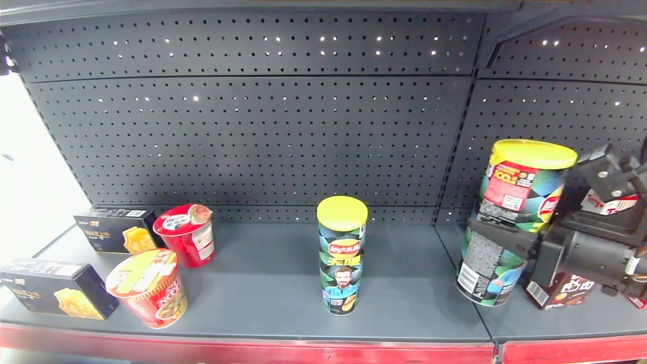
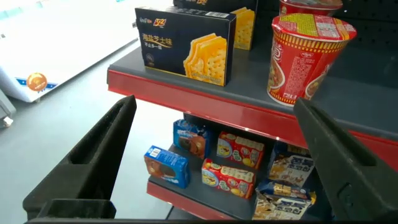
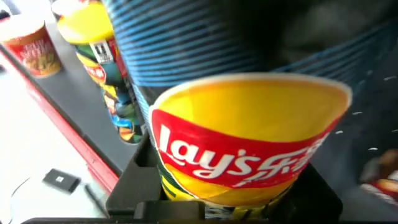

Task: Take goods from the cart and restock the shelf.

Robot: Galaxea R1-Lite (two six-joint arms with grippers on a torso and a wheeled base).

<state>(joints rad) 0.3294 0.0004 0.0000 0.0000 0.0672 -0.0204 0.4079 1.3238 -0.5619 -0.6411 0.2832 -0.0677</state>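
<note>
Right gripper (image 1: pixel 505 238) clamped on the chips can (image 1: pixel 523 192); I would seat its base flat on the shelf (image 1: pixel 404 303) (upright) before letting go. Left gripper (image 2: pixel 214 111) hangs with fingers apart.

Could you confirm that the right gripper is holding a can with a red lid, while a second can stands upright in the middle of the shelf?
Not quite: the head view shows the lid is yellow, not red. Otherwise yes: the right gripper holds that can, and a second can stands upright in the middle of the shelf.
</note>
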